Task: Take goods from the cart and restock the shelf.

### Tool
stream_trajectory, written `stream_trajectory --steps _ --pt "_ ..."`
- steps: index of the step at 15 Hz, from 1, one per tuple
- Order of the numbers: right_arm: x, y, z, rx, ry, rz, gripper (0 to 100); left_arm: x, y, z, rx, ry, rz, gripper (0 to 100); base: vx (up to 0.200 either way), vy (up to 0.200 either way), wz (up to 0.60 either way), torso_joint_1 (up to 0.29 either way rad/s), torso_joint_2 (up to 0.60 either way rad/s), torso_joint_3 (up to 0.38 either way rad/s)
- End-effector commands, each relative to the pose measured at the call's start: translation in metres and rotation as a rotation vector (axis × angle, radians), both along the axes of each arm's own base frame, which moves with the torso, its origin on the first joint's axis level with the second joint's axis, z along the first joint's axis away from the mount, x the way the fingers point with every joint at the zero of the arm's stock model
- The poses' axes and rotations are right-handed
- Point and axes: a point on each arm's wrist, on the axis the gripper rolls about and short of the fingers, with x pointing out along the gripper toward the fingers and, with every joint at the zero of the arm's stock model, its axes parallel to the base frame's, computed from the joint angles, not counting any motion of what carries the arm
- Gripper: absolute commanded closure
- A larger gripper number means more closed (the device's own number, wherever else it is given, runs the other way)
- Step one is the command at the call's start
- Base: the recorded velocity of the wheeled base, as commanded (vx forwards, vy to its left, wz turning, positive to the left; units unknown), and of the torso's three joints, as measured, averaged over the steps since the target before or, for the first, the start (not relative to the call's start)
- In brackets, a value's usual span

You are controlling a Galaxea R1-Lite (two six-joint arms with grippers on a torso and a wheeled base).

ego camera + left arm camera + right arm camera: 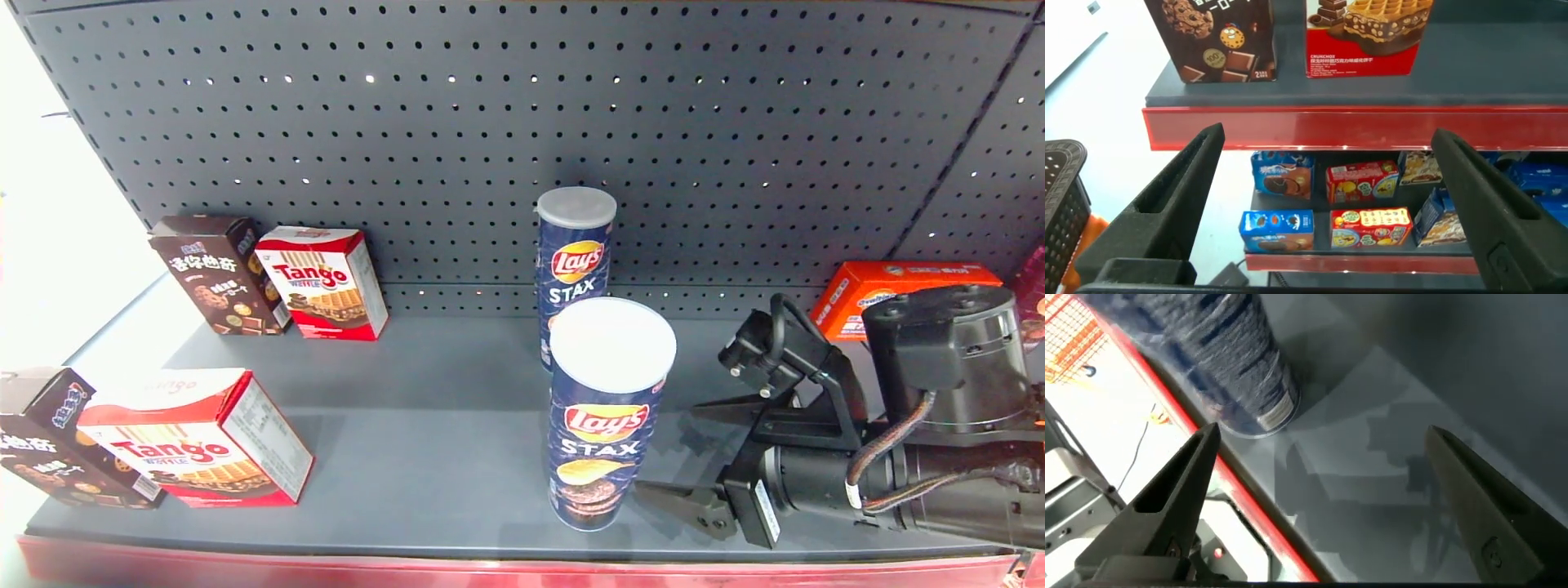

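Two dark blue chip cans stand upright on the grey shelf (pixel 424 441). The back can (pixel 575 269) is near the pegboard, and the front can (pixel 608 416) is close to the shelf's front edge. My right gripper (pixel 668 451) lies just right of the front can, open and apart from it, with nothing between its fingers. In the right wrist view the front can (pixel 1221 359) stands beyond the open right gripper (pixel 1323 434), near the red shelf edge (pixel 1249 506). My left gripper (pixel 1327 133) hangs open and empty below the shelf front.
A dark cookie box (pixel 216 273) and a red wafer box (pixel 326 282) stand at the back left; another such pair (pixel 49 449), (pixel 200 449) sits front left. An orange box (pixel 890 294) is back right. A dark basket (pixel 1061 204) and stocked lower shelves (pixel 1364 204) show below.
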Motion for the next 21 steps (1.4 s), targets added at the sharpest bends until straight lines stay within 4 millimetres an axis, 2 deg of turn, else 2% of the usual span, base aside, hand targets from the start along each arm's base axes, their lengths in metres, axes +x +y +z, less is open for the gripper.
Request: stream_trajectory --steps 1,9,14,21 --pt "-0.0011 -0.0024 -0.0007 -0.002 0.001 -0.005 0 0.0001 0.0 0.0003 0.0 0.001 0.001 0 0.0 0.0 0.0 0.0 0.0 0.0" --pt "0.0042 -0.0037 -0.0004 -0.001 0.001 -0.022 0 0.0001 0.0 0.0003 -0.001 0.001 0.001 0 0.0 0.0 0.0 0.0 0.0 0.0" --pt "0.0088 0.0033 -0.0056 -0.007 0.006 -0.012 0 0.0001 0.0 0.0003 -0.001 0.001 0.002 0 0.0 0.0 0.0 0.0 0.0 0.0" --pt "0.0055 -0.0027 -0.0027 0.002 -0.004 -0.024 0 0.0001 0.0 0.0003 -0.001 0.001 0.001 0 0.0 0.0 0.0 0.0 0.0 0.0"
